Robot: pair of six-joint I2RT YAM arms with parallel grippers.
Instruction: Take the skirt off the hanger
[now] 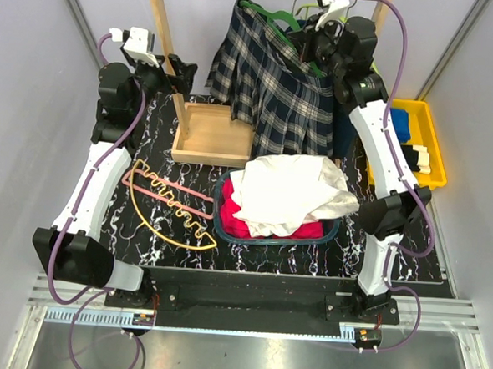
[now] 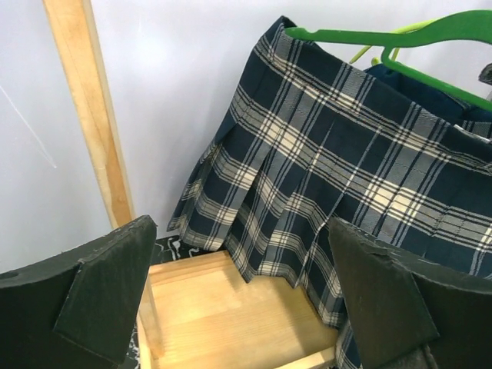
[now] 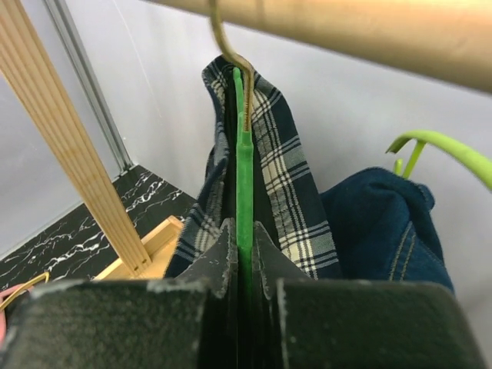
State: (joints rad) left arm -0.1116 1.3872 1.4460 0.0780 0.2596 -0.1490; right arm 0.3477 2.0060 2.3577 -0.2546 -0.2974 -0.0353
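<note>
The plaid skirt [image 1: 273, 90] hangs on the dark green hanger [image 1: 272, 17] from the wooden rail at the back. My right gripper [image 1: 309, 44] is shut on the hanger's right arm. In the right wrist view the fingers [image 3: 224, 257] pinch the green bar [image 3: 244, 177], with skirt cloth [image 3: 288, 192] draped on both sides. My left gripper [image 1: 182, 72] is open and empty, left of the skirt by the rack post. In the left wrist view it [image 2: 246, 300] faces the skirt's hem [image 2: 346, 177] and the hanger [image 2: 384, 37], apart from both.
A wooden rack post [image 1: 167, 37] stands on a wooden base tray [image 1: 207, 136]. A denim garment [image 3: 384, 231] on a lime-green hanger [image 3: 442, 146] hangs right of the skirt. A basket [image 1: 221, 216] holds white and red cloth. Pink and yellow hangers [image 1: 170, 205] lie on the table. A yellow bin [image 1: 430, 129] stands right.
</note>
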